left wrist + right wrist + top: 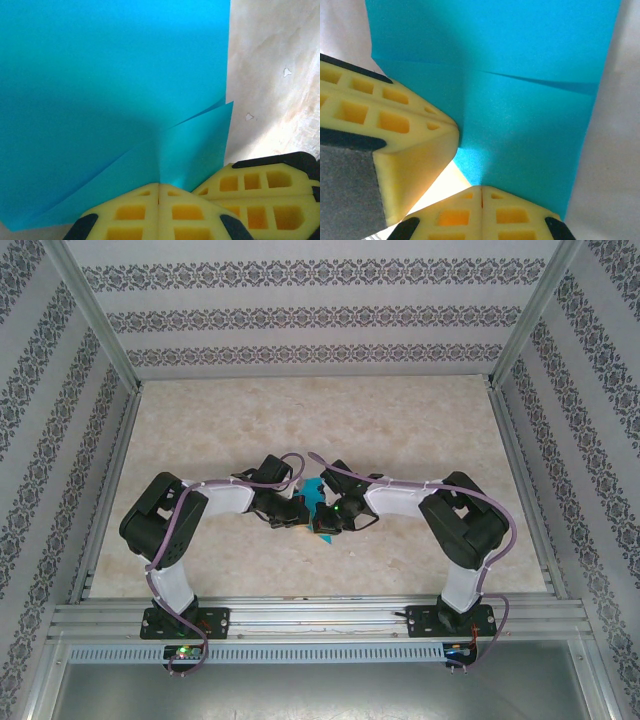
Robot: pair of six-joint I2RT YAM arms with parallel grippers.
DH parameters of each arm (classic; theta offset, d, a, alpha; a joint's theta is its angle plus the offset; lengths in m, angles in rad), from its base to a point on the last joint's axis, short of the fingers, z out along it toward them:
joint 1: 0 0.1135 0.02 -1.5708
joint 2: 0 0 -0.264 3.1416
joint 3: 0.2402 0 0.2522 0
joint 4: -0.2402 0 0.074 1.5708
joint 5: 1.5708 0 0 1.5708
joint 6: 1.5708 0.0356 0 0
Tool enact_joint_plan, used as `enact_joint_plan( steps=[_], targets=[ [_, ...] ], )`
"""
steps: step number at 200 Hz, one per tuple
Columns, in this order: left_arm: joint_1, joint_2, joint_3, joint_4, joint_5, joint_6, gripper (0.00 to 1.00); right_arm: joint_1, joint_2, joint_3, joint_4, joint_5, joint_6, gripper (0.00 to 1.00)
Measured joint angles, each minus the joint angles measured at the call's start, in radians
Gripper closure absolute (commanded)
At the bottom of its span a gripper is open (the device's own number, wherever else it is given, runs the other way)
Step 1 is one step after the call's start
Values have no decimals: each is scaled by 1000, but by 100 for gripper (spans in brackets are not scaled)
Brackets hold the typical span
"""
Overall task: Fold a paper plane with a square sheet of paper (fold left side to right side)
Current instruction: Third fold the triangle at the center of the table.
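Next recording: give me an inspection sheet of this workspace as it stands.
Surface: beige marbled table.
Job's things: teal paper, creased, partly folded, at the table's centre.
Clutter: two small white specks on the table.
Grippers: left gripper and right gripper both shut on the paper, side by side.
Cables: purple cables run along both arms.
Surroundings: patterned walls, metal frame.

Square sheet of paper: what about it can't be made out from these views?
- Top external: the square sheet of paper is mostly covered by the left gripper and right gripper; creases too small to read.
- Left wrist: top and left edges run off the frame.
- Right wrist: top edge cut off; the left gripper covers the near-left corner.
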Motion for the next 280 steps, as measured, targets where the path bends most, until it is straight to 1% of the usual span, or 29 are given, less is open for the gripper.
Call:
enact_joint_plan(
  steps=[68,175,280],
  targets=[
    [0,5,10,-14,1,11,100,0,-53,-59,-10,15,0,100],
    [0,8,14,-18,3,14,100,0,-69,-75,-21,25,-5,100],
    [-1,13,17,-21,12,14,100,-1,-131,-145,-21,33,-9,100]
  ],
)
